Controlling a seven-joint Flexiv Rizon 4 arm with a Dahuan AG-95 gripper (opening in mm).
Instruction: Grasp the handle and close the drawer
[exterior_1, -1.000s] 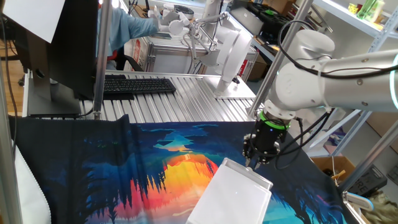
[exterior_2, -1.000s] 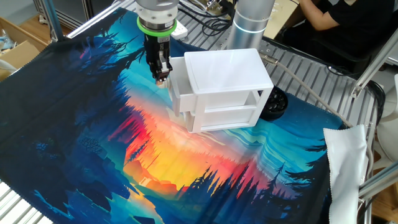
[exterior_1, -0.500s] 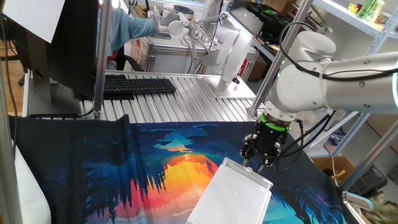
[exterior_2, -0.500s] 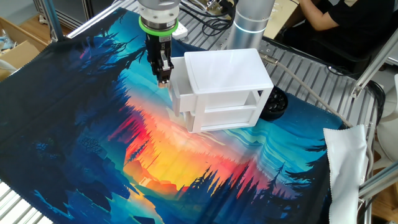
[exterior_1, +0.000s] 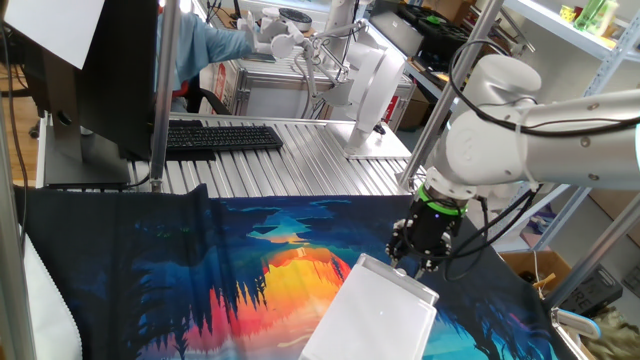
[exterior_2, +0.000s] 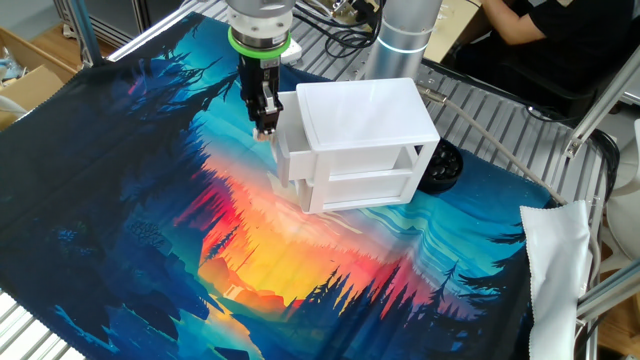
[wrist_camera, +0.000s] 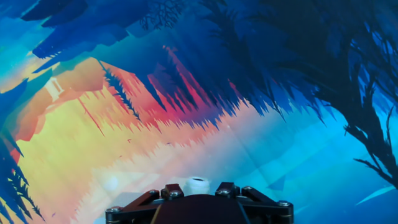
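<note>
My fingers (exterior_2: 265, 125) are partly open around the handle (wrist_camera: 197, 185), the small white nub showing between them in the hand view. The drawer (exterior_2: 290, 160) juts slightly from the white box (exterior_2: 365, 130) near the tabletop's far edge. I judge I should push straight along its slide, level, so the nub doesn't slip out.

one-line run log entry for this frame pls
phase: closing push | gripper: jaws partly open around handle | drawer: slightly out of white box | surface: printed cloth
</note>
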